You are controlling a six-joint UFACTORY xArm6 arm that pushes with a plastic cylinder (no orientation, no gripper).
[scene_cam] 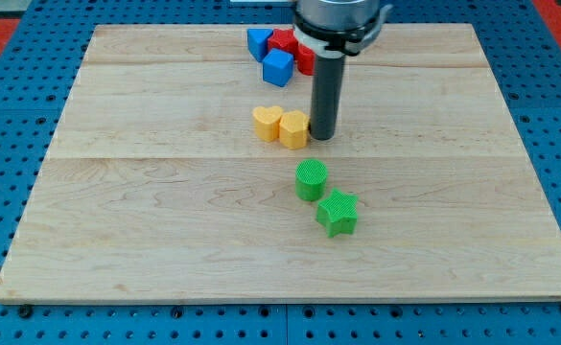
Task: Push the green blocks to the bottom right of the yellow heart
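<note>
A yellow heart [267,122] lies near the board's middle, with a yellow block [294,128] touching its right side. A green cylinder [311,179] sits below and right of them. A green star [338,213] lies just below and right of the cylinder, close to it. My tip [322,135] stands right beside the yellow block's right side, above the green cylinder and apart from it.
At the view's top, two blue blocks [278,67] and red blocks [284,41] cluster, partly hidden behind the rod. The wooden board [117,220] lies on a blue perforated table.
</note>
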